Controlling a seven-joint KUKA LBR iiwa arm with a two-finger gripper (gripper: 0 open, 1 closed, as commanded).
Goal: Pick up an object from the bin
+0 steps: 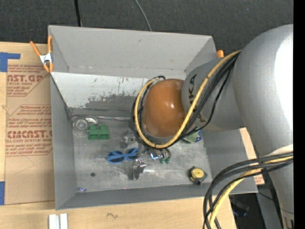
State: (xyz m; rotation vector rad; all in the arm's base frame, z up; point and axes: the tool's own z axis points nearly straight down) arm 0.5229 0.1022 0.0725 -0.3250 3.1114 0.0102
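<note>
The claw (138, 169) is hanging low over the floor of the bin (62, 104), below the arm's orange cover (162, 109). Whether it is open or shut, and whether it is gripping anything, cannot be told. By judgement, the approach step is under way.

The nearest thing is lying just beside the claw, toward the view's left. It is a blue piece (121, 155) with two flat loops, like scissors handles. The next move is calling for centring over it, then closing.

A green block (98, 131) is lying farther left.
</note>
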